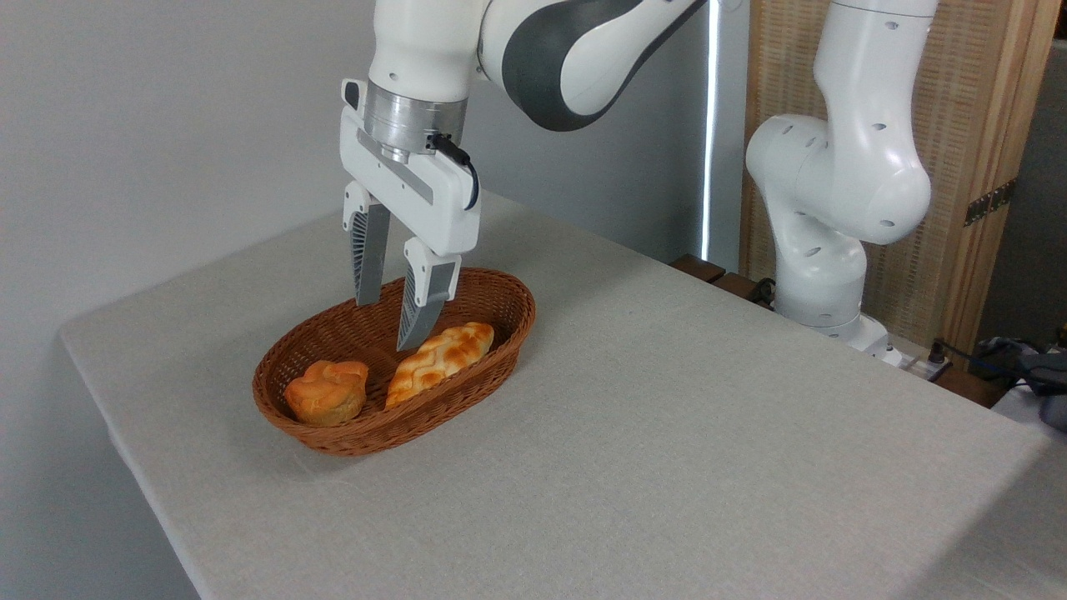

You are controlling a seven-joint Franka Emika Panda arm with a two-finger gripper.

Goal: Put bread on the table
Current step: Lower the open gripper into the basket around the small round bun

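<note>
the bread sits at the left end of the basket, beside the loaf, on the table. the gripper hangs above the basket's middle, fingers apart and empty. the bun looks light, soft and easily crushed; a gentle pinch across its paler base, below the cracked top, seems safest.

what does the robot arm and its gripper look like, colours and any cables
The arm is glossy white with dark grey joint panels and a silver metal wrist ring. The gripper has a white boxy body, a short black cable looping at its side, and two grey ribbed fingers in white mounts.
</note>
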